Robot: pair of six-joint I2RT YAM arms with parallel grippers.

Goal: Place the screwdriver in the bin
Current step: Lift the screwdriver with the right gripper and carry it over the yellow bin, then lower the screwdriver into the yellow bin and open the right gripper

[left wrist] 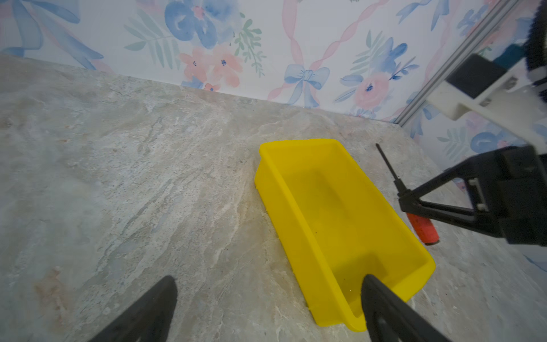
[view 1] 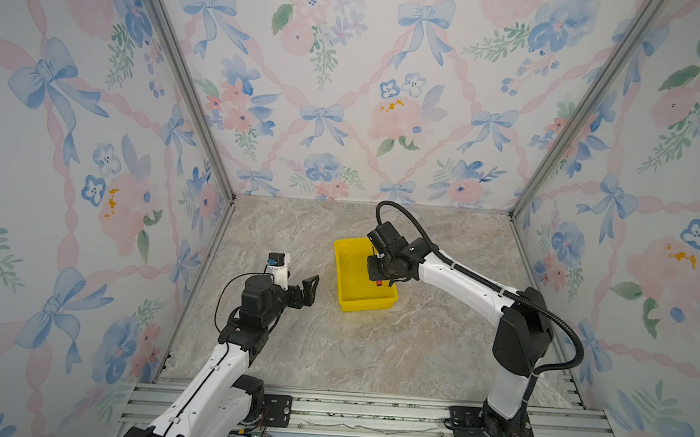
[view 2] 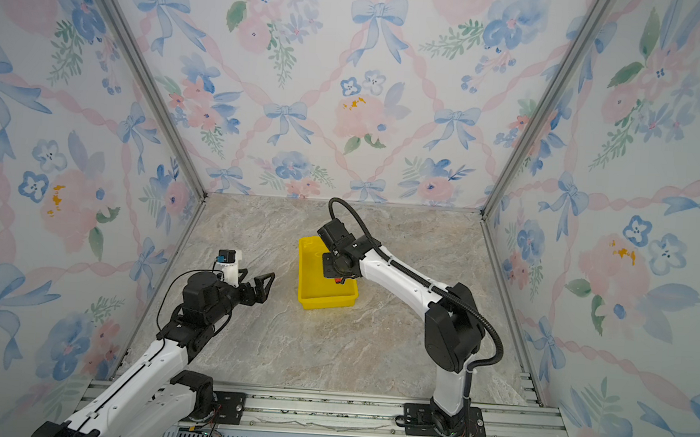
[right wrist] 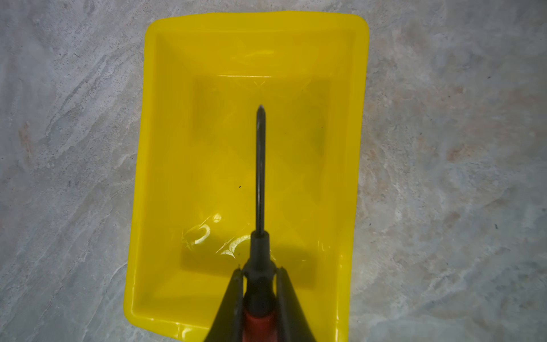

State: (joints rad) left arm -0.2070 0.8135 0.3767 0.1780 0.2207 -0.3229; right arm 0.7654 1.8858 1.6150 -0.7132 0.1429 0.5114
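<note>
Marble-patterned table top (view 1: 332, 351) is filling the floor of the cell I am watching, with floral wallpaper running up the walls around it.

Starting at the left, the left gripper (view 1: 304, 293) is hovering above the table, just beside the bin and not touching it. Its own wrist camera is showing me both fingers (left wrist: 154, 305) standing wide apart, with nothing between them but bare table and the near corner of the bin (left wrist: 296, 207).

Moving toward the middle, the bin (view 1: 368, 304) is sitting flat on the marble, bright yellow, its long side running away from me in both top views (view 2: 326, 303). Its floor is lying bare.

Above it, the right gripper (right wrist: 259, 272) is reaching in from the right and pointing down over the bin's near half. Its fingers are pinching the screwdriver (right wrist: 260, 177) tightly at the black collar, where the handle begins. The thin shaft is pointing along the bin toward its far wall, and the tool is casting a shadow onto the yellow floor below. From the left wrist view, the screwdriver (left wrist: 421, 228) is hanging in the air clear of the bin's rim, orange-red handle lower and tip raised. In a top view only a speck of red handle (view 1: 379, 283) is peeking out beneath the right gripper (view 1: 378, 277).
</note>
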